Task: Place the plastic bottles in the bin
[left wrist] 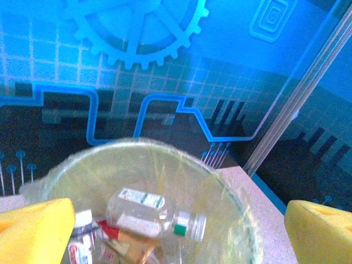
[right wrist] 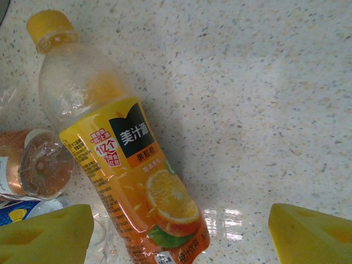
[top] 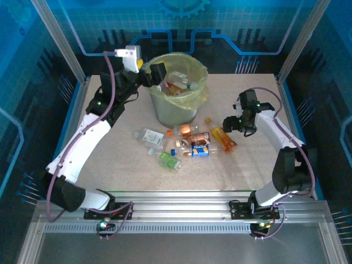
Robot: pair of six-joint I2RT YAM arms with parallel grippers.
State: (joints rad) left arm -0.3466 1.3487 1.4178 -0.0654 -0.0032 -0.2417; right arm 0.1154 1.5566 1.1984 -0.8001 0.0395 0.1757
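The grey bin, lined with a yellow-green bag, stands at the back of the table and holds several bottles. My left gripper hovers open over its left rim. In the left wrist view the yellow pads are spread wide above a clear bottle with a green and white label lying inside the bin. Several bottles lie in front of the bin. My right gripper is open above an orange juice bottle with a yellow cap. That bottle lies on the table nearer the left pad.
A copper-tinted bottle lies end-on just left of the orange one. A bottle with an orange cap lies near the bin. Bare tabletop stretches right of the orange bottle. Metal frame posts and blue panels enclose the table.
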